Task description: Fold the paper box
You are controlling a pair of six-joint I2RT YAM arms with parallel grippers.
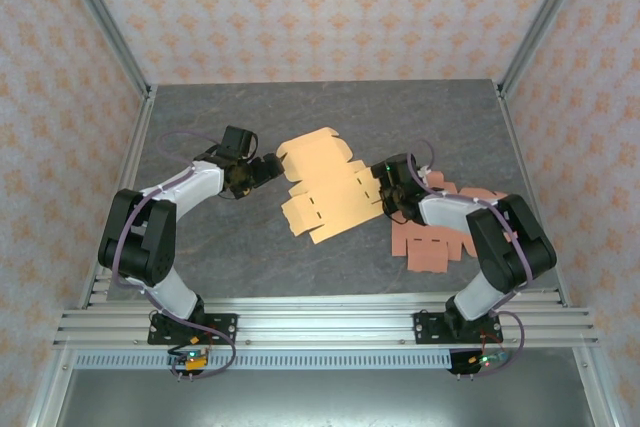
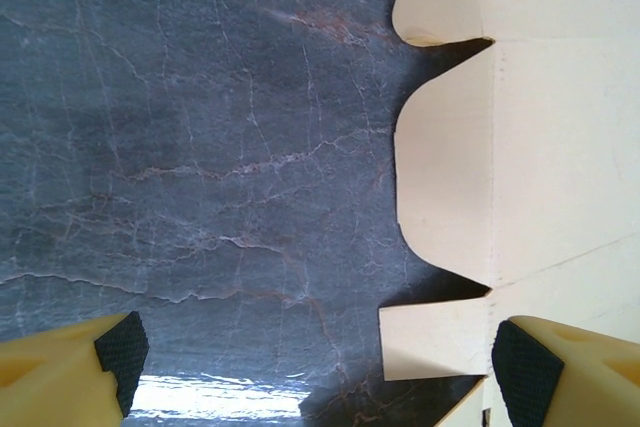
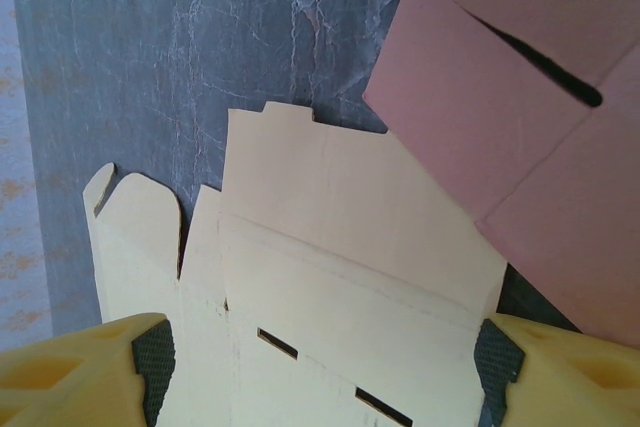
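I found the flat paper box [image 1: 318,187] lying unfolded mid-table, its left flaps just reaching the left gripper [image 1: 272,167], whose jaws stood spread wide with one pad [image 2: 520,372] over the sheet's edge and the other above bare stone. Its right end lay under the right gripper [image 1: 382,199], whose jaws were likewise spread and pinched nothing. Both arms bent inward from their bases, elbows out and wrists low, facing each other over the grey veined table [image 1: 200,117], with pink blanks [image 1: 440,237] heaped beside the right arm and orange-patterned walls [image 1: 330,7] around.
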